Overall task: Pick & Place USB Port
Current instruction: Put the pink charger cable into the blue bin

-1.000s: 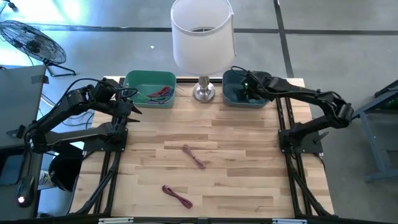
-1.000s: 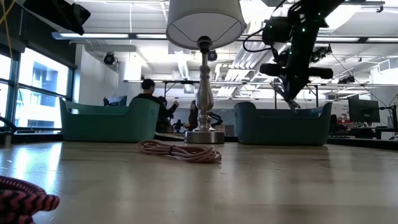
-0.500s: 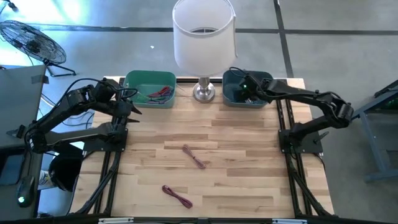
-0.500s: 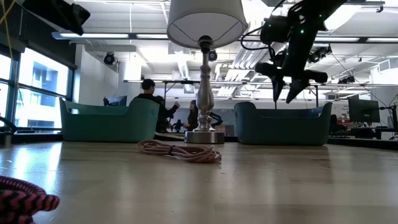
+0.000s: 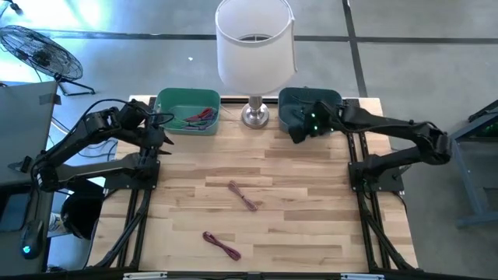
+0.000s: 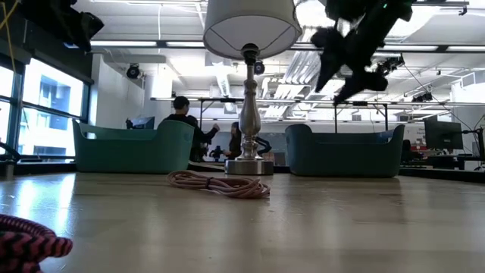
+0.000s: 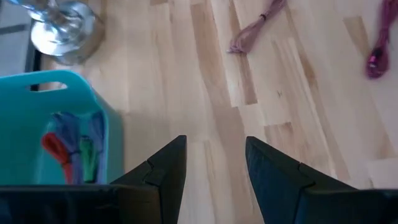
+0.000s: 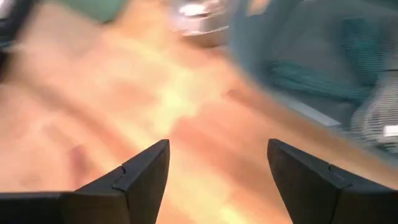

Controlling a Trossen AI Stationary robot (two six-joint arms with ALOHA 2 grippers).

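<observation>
Two coiled pink cables (image 5: 243, 195) lie on the table while the right end effector (image 5: 298, 132) hangs spread, empty.

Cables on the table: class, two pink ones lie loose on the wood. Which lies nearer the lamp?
The cable at the table's middle; the other cable lies toward the front edge, farther from the lamp.

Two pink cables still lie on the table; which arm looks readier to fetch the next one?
Probably the right. Its tool hangs open and empty over the table by the dark bin, angled toward the nearer cable. The left tool waits beside the green bin.
</observation>
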